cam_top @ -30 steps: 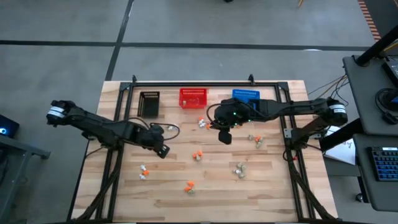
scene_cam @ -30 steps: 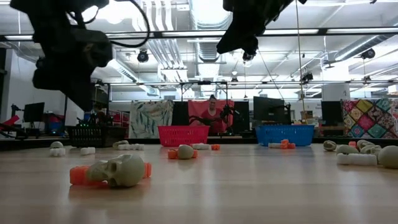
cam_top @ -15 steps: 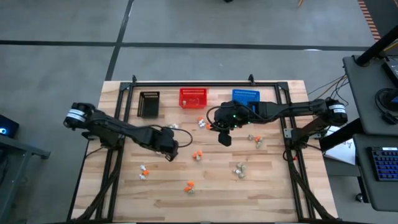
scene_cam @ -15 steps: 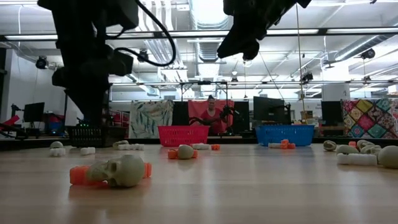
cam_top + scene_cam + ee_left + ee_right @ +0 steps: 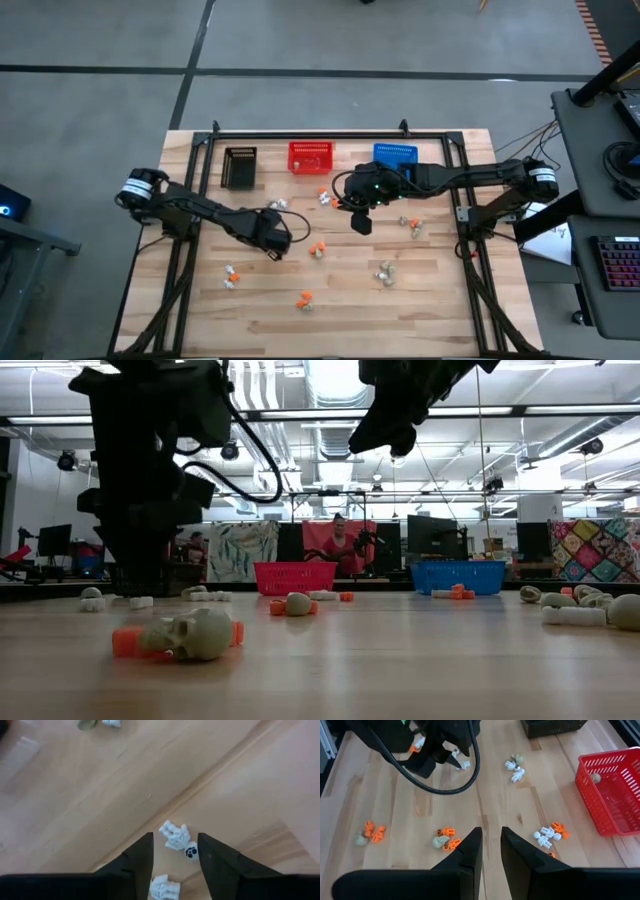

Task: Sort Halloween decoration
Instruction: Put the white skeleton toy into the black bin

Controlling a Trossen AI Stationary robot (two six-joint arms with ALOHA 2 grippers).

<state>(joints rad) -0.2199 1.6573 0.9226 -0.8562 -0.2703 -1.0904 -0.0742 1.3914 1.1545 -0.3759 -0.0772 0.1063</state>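
A wooden table (image 5: 420,300) is carrying the red basket (image 5: 311,157), with Halloween decoration (image 5: 316,248) trinkets lying scattered in front of it. The left gripper (image 5: 174,851) is hovering low, fingers apart, straddling a white skeleton trinket (image 5: 176,836). The right gripper (image 5: 490,840) is hanging raised beside that basket, fingers narrowly apart, gripping nothing.

Even, bright overhead light; table (image 5: 420,300) evenly lit, shadows soft and short. Low view: arms silhouette black against glaring ceiling lamps (image 5: 330,380), background slightly soft. Left wrist view blurred, wood washed pale. Right wrist view sharp, mild edge distortion
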